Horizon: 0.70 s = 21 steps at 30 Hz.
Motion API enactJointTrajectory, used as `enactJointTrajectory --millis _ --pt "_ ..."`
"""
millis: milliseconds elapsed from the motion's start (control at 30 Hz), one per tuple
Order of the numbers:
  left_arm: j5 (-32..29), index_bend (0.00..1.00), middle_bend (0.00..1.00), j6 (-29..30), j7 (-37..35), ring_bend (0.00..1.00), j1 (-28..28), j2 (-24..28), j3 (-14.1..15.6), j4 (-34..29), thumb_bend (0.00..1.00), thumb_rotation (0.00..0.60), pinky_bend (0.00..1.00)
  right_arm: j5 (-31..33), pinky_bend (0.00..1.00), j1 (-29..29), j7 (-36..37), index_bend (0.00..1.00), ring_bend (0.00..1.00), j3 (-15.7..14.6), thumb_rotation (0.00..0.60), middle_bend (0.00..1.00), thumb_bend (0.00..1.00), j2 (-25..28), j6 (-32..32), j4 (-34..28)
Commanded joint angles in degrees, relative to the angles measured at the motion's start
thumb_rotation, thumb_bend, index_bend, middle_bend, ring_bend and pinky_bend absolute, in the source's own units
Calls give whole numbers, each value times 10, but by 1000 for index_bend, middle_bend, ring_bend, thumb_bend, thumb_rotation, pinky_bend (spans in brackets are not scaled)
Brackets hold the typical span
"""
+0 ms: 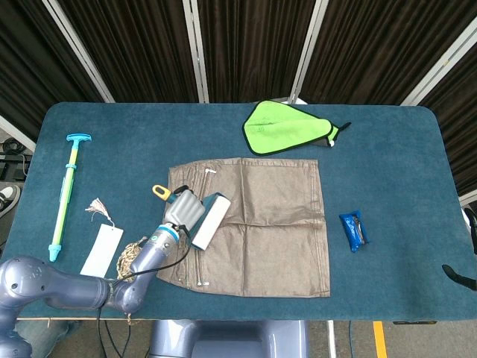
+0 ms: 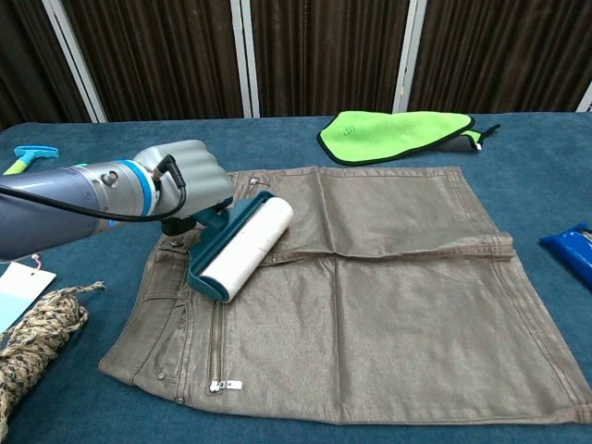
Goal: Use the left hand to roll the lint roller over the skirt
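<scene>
A grey-brown skirt [image 1: 261,224] [image 2: 370,287] lies flat in the middle of the blue table. My left hand [image 1: 183,210] [image 2: 185,185] grips the teal handle of the lint roller. The white roller [image 1: 209,220] [image 2: 242,250] rests on the skirt near its left edge, by the waistband and zip. A yellow end of the handle [image 1: 159,192] pokes out behind my hand in the head view. My right hand is barely seen: a dark tip [image 1: 458,274] shows at the right edge of the head view, off the table.
A green cloth [image 1: 287,128] [image 2: 398,134] lies beyond the skirt. A blue packet [image 1: 354,230] [image 2: 569,250] sits to the right. On the left lie a rope bundle [image 1: 131,261] [image 2: 32,351], a white tag [image 1: 103,250] and a teal-green stick [image 1: 63,198].
</scene>
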Motion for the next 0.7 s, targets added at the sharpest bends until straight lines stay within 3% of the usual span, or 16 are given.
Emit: enactJointTrajectory --millis 33,367,700 --pt "7 730 545 -5 -10 425 8 7 4 9 928 600 498 0 0 0 -1 0 0 0 600 0 0 -1 0 0" --pt "27 729 545 -19 -15 424 0 -24 -11 13 929 600 498 5 0 1 4 0 0 3 600 0 0 -1 -2 4" --pt "23 728 545 -14 31 424 -29 -74 -29 2 928 600 498 5 0 0 12 0 0 4 600 0 0 -1 0 9"
